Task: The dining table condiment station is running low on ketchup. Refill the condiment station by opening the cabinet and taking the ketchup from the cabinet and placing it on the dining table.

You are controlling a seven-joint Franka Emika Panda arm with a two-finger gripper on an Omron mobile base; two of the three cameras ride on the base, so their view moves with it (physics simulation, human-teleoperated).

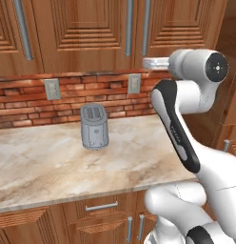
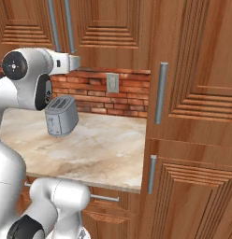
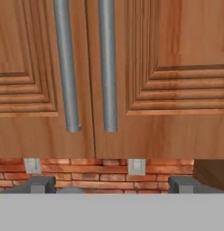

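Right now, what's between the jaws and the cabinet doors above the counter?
Nothing. In the hand view the open gripper faces the closed cabinet with open air between; behind, below the doors, is the brick wall with two outlets.

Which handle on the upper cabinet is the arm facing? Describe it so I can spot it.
Above the brick wall hang the wooden cabinet doors. In the hand view, two long silver bar handles flank the seam where two doors meet. This pair sits side by side; other handles stand alone.
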